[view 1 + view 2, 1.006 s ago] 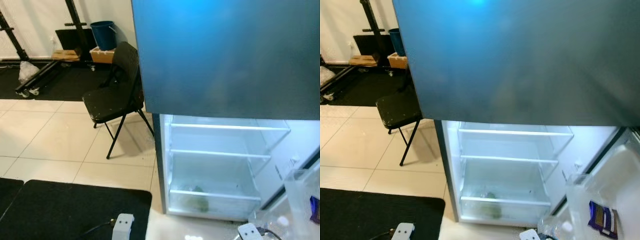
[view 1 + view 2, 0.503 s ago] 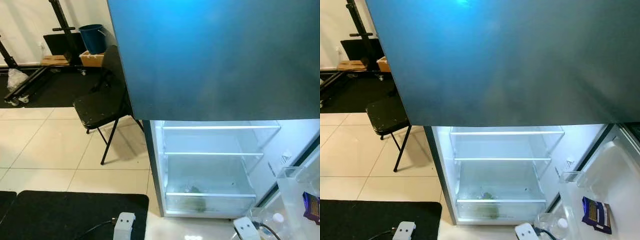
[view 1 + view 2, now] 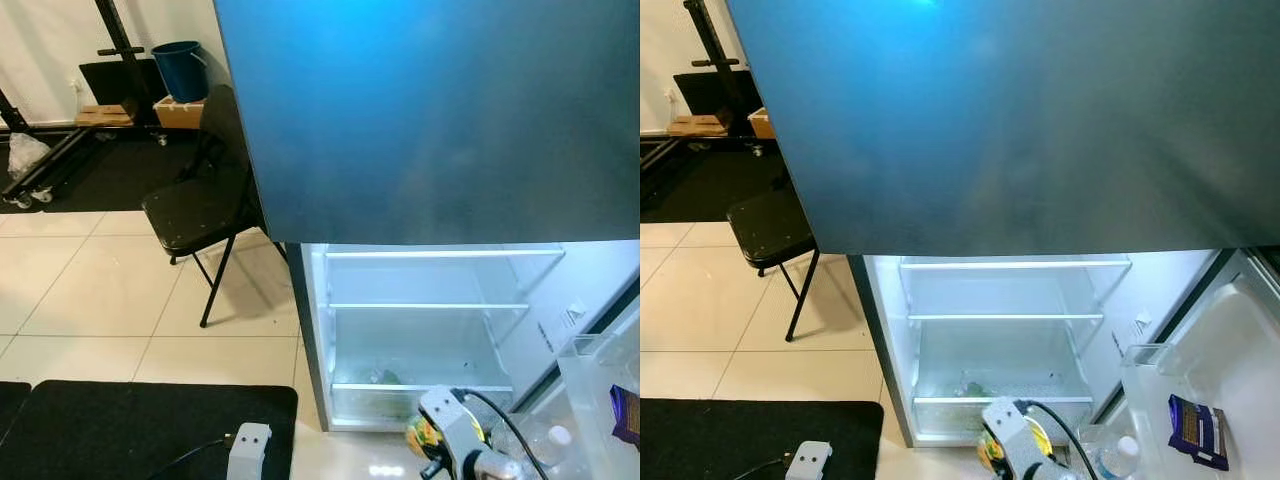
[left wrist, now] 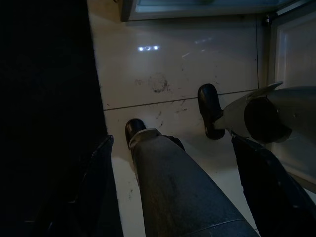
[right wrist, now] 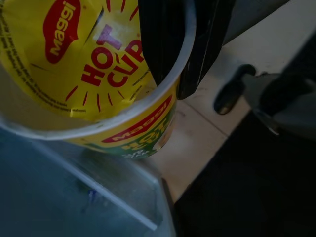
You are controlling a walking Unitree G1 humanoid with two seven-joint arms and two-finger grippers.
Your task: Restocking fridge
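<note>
Yellow printed card, a Maggi Hot Cup noodle cup [image 5: 94, 74], sits clamped in my right gripper [image 5: 182, 54]; 1 black finger [image 5: 165, 39] runs down inside the rim and the other presses the outer wall. In the head views the cup [image 3: 424, 436] is low in front of the open fridge [image 3: 420, 330], just outside its bottom drawer [image 3: 400, 402].

I judge the cup light and thin-walled: stiff enough at the rolled rim, soft lower down, so a hard squeeze would buckle it. The rim pinch I have is the sensible hold, but the cup could swing or slip on its glossy print, so I'd move it slowly and keep it upright.

The fridge door [image 3: 430, 110] is smooth dark blue-grey metal and fills the top of the view. Inside, 2 clear glass shelves [image 3: 430, 305] and white plastic walls are brightly lit; something green lies in the frosted drawer. The open lower door [image 3: 1230, 370] has clear bins holding a dark packet [image 3: 1196, 430] and a bottle [image 3: 1118, 452].

My left gripper [image 4: 173, 187] hangs idle over the glossy cream floor tiles [image 4: 163, 74], its 2 fingers spread wide with nothing between them. A black folding chair [image 3: 205, 205] stands left of the fridge, and a black mat [image 3: 140, 420] lies near my feet.
</note>
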